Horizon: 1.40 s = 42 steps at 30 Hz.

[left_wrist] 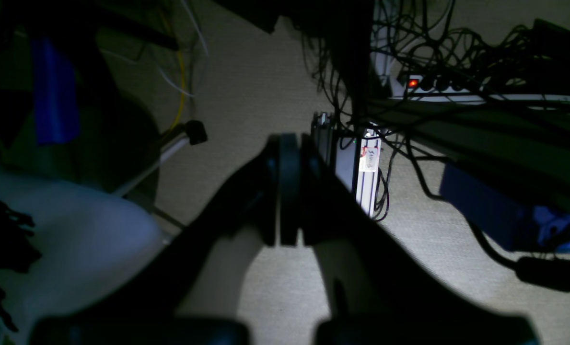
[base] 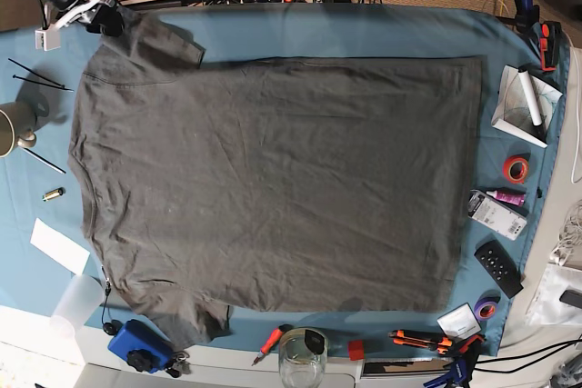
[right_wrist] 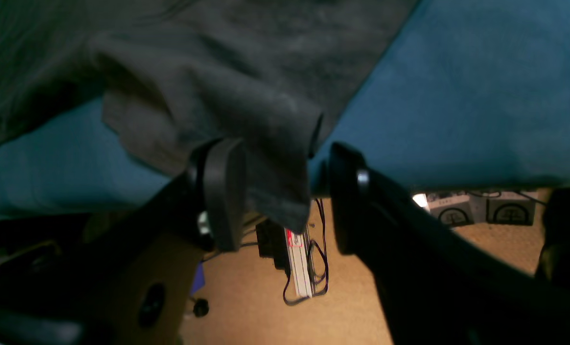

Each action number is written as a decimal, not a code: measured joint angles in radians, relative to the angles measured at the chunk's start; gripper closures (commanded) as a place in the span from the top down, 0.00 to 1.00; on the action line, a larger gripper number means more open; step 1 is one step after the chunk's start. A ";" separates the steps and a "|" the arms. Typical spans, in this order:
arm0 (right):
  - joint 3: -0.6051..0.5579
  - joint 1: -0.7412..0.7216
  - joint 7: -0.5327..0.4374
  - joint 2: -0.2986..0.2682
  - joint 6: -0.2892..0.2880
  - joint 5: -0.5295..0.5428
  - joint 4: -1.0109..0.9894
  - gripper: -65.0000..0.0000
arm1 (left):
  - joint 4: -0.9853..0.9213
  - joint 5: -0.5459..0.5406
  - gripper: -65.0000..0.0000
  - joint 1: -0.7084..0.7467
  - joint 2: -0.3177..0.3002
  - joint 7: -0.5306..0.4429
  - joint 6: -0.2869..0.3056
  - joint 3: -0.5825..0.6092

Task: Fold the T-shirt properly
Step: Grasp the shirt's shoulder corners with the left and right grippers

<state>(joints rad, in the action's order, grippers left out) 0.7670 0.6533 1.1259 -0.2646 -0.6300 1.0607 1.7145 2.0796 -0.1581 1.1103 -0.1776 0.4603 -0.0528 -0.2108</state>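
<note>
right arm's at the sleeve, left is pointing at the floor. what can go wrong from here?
The right fingers are open around the T-shirt sleeve at the teal cloth edge; a shallow pinch may slip. The left fingers are shut over the floor, so a one-sided pull could skew the shirt.

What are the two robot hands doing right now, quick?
Left gripper: shut, holding nothing, off the table over the floor.
Right gripper: open, its fingers either side of the T-shirt sleeve, not clamped yet.
</note>
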 measured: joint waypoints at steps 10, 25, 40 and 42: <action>-0.047 0.000 -0.003 0.001 0.000 -0.001 0.000 0.43 | 0.001 0.002 0.00 -0.075 0.001 0.000 0.000 0.000; -0.116 -0.002 -0.023 -0.002 -0.004 0.015 0.002 0.43 | 0.001 0.002 0.46 -0.279 0.031 0.004 0.005 0.000; -0.116 -0.002 -0.027 -0.001 -0.008 0.003 0.002 0.43 | 0.028 0.013 0.46 -0.394 0.037 0.092 -0.174 -0.019; -0.116 -0.002 -0.027 -0.001 -0.008 0.004 0.002 0.43 | 0.028 -0.018 0.46 -0.423 0.039 0.114 -0.171 -0.019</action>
<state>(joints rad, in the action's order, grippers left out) 0.6514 0.6510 1.0992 -0.2657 -0.6376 1.0645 1.7164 2.1075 -0.1764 0.6876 -0.1383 0.5747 -0.2237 -0.2302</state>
